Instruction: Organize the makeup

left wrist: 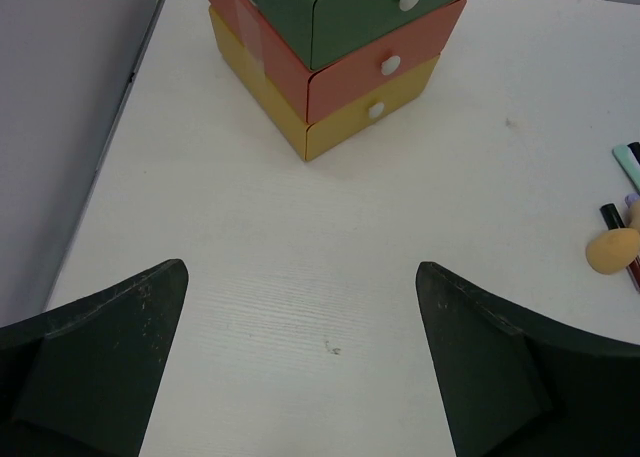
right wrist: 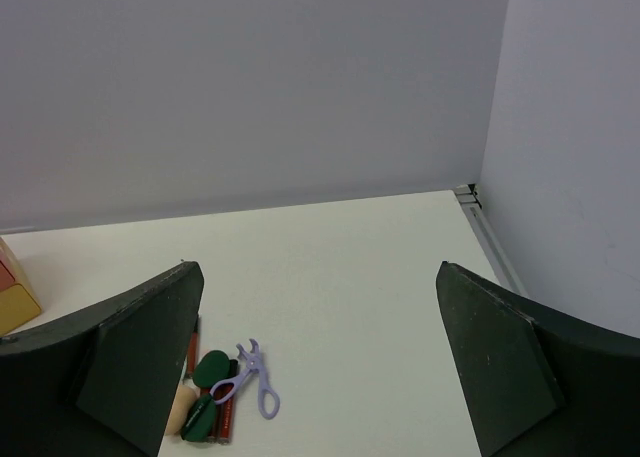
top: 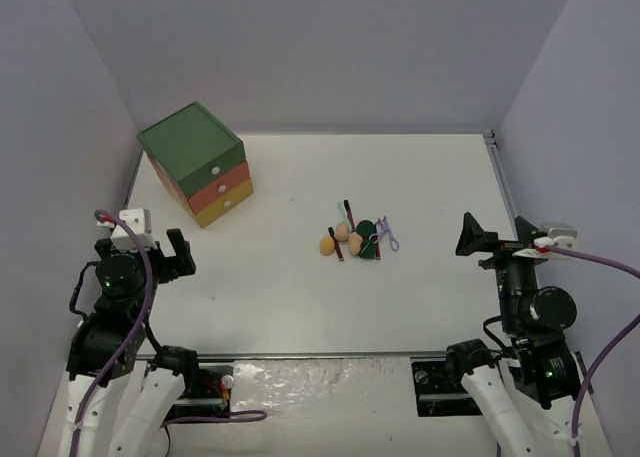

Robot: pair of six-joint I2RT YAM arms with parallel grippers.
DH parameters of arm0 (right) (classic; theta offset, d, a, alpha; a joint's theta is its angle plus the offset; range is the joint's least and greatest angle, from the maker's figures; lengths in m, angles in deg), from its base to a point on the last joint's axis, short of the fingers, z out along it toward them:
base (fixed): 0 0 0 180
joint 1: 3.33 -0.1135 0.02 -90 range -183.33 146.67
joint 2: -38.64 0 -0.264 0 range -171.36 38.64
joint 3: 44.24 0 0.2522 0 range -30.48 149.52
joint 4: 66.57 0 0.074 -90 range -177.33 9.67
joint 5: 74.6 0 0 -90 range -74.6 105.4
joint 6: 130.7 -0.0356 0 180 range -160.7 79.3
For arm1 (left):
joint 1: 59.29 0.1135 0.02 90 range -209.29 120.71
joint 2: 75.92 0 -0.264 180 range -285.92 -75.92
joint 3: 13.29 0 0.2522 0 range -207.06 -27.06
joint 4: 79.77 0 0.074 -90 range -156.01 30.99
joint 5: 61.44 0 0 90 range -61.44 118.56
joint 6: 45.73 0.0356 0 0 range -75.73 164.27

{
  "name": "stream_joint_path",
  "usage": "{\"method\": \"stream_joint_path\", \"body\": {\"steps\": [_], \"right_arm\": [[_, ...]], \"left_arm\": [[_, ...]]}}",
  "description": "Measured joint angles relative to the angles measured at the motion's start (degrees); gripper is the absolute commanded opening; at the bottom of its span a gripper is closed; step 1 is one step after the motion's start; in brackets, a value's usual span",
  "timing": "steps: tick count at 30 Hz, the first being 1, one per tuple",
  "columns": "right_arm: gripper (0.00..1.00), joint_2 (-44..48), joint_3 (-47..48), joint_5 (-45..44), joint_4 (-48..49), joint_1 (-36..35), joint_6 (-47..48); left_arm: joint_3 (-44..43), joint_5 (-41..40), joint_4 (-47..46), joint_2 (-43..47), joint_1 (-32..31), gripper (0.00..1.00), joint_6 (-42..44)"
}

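The makeup lies in a small cluster [top: 358,237] right of the table's middle. It holds tan egg-shaped sponges [top: 327,245], a dark green round piece [top: 366,228], thin dark-red sticks [top: 336,244], a teal tool [top: 341,215] and a purple scissor-like tool [top: 389,235]. My left gripper [top: 142,253] hovers at the near left, open and holding nothing [left wrist: 302,269]; one sponge [left wrist: 612,250] shows at its view's right edge. My right gripper [top: 498,235] is at the near right, open and holding nothing [right wrist: 320,267]. The purple tool [right wrist: 250,380] and green piece [right wrist: 211,368] lie well to its left.
A three-drawer box [top: 196,177] with a green top, orange and yellow drawers and white knobs [left wrist: 390,65] stands at the back left, drawers shut. Grey walls enclose the table on three sides. A metal rail [top: 497,172] runs along the right edge.
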Motion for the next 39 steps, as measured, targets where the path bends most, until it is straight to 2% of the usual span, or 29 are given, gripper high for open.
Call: {"method": "stream_joint_path", "body": {"steps": [7, 12, 21, 28, 33, 39], "right_arm": [[1.0, 0.0, -0.9, -0.9, 0.4, 0.0, -0.9], [1.0, -0.5, -1.0, -1.8, 0.6, 0.0, -1.2], [1.0, -4.2, -1.0, -2.8, 0.9, 0.0, -4.8], [1.0, -4.0, -1.5, -2.8, 1.2, 0.0, -6.3], [1.0, -1.5, -3.7, -3.1, 1.7, 0.0, -6.8], [1.0, 0.9, -4.7, -3.3, 2.2, -0.3, -7.3]], "left_arm": [[0.0, 0.0, -0.1, -2.0, 0.0, 0.97, -0.8], [-0.9, -0.8, 0.4, -6.8, 0.0, 0.97, -3.3], [-13.7, -3.0, 1.8, -25.6, 0.0, 0.97, -13.2], [-19.2, -6.3, -0.6, -39.5, -2.3, 0.97, -21.3], [-25.9, -11.0, -2.1, -49.5, -4.7, 0.88, -25.4], [-32.5, -16.8, -2.4, -59.5, -8.3, 0.83, -28.9]]}}
